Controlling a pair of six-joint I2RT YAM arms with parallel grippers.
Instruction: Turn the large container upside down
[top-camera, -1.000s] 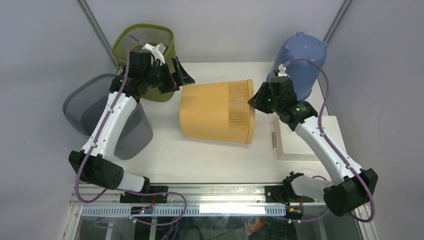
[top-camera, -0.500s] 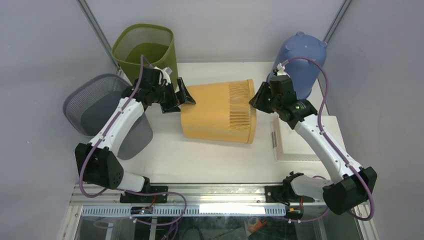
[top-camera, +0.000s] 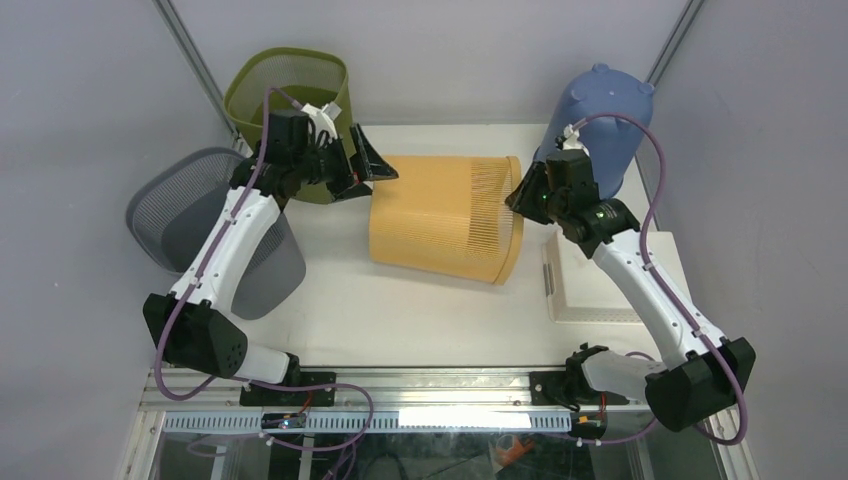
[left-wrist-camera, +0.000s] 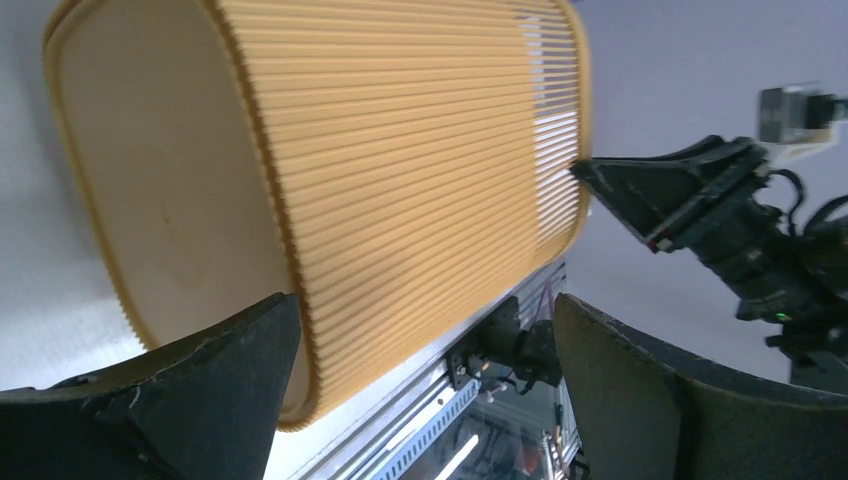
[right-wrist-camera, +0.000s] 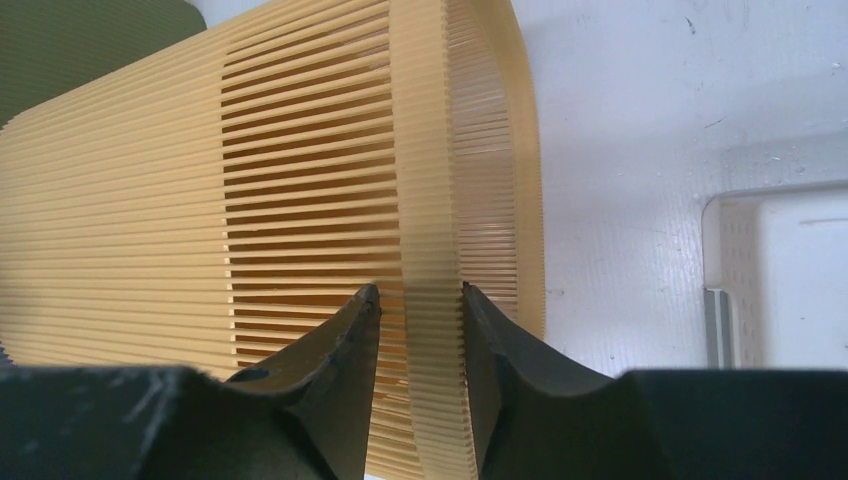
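The large container is a yellow ribbed basket lying on its side mid-table, base to the left and open rim to the right. My right gripper is shut on the rim's upper edge. In the right wrist view the rim band of the container runs between the fingers of the gripper, one inside and one outside. My left gripper stands wide open at the base's far corner. In the left wrist view the container has its base edge by one finger of that gripper, which holds nothing.
A green mesh bin stands at the back left, with a grey mesh bin leaning in front of it under the left arm. A blue bin stands inverted at the back right. A white tray lies at the right.
The container has shifted right and has turned slightly in the right gripper. The left gripper dipped to the base corner, then rose back, staying open.
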